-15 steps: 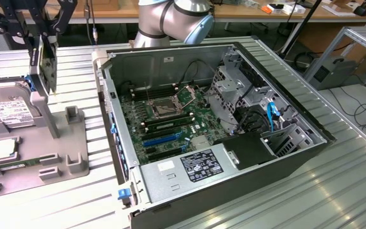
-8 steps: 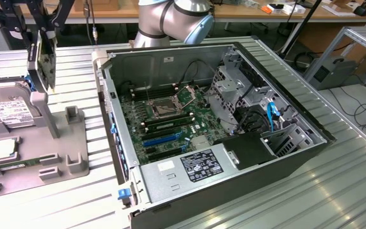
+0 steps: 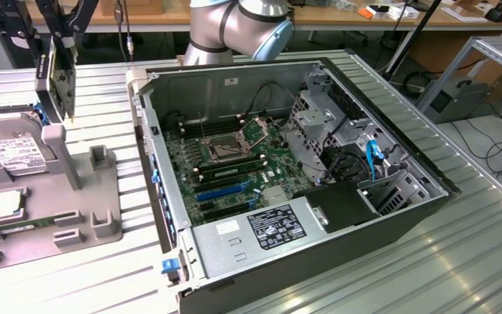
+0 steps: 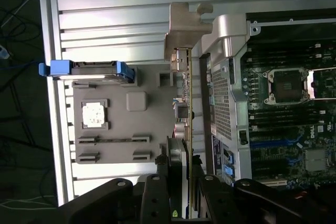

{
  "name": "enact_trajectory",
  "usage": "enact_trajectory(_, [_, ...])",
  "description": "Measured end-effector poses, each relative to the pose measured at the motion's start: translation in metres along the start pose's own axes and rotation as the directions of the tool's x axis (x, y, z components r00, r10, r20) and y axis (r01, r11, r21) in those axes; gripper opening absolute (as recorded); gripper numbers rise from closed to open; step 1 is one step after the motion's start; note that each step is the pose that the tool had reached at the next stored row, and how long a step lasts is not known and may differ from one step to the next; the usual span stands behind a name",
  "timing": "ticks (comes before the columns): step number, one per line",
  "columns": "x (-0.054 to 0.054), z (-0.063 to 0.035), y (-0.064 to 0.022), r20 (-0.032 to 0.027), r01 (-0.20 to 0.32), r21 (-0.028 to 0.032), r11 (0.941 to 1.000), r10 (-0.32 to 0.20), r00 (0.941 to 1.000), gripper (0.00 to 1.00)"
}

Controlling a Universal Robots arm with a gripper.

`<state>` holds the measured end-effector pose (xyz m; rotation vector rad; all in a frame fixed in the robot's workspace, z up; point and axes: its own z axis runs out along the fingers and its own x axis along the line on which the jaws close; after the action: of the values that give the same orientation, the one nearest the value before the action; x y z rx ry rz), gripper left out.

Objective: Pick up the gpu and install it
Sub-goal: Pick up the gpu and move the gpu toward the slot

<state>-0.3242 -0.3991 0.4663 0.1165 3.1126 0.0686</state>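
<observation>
A ribbed metal bench (image 3: 460, 261) carries everything. On it a computer case (image 3: 347, 261) lies on its side with the panel off, its green motherboard (image 3: 233, 163) exposed, along with an uncovered processor socket, memory sticks and blue slots. The silver robot arm (image 3: 238, 26) rises behind the far wall of the case.

On the exterior view's left of the case lies a grey fixture (image 3: 102, 196) with moulded pockets and upright posts. A hard drive (image 3: 7, 150) with a white label leans in one of its cradles, and a small square processor chip (image 3: 2, 205) lies flat in a pocket nearer the camera.

The gpu (image 3: 59, 88) hangs on edge in the air, held by the gripper, just beside the case's outer wall and outside the case. Its lower edge is well above the fixture, and it touches nothing below. In the wrist view the gpu (image 4: 188, 108) appears edge-on, running between the fixture and the case wall.

The black end effector (image 3: 57, 46) comes down from above, its fingers drawn in partway and pressed against both faces of the gpu, gripping it.
</observation>
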Motion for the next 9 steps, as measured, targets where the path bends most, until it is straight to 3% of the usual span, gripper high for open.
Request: enact_trajectory(9, [-0.0083,0.0007,0.0006,0.0001,0.000,0.0008,1.0000,0.000,1.0000,0.27])
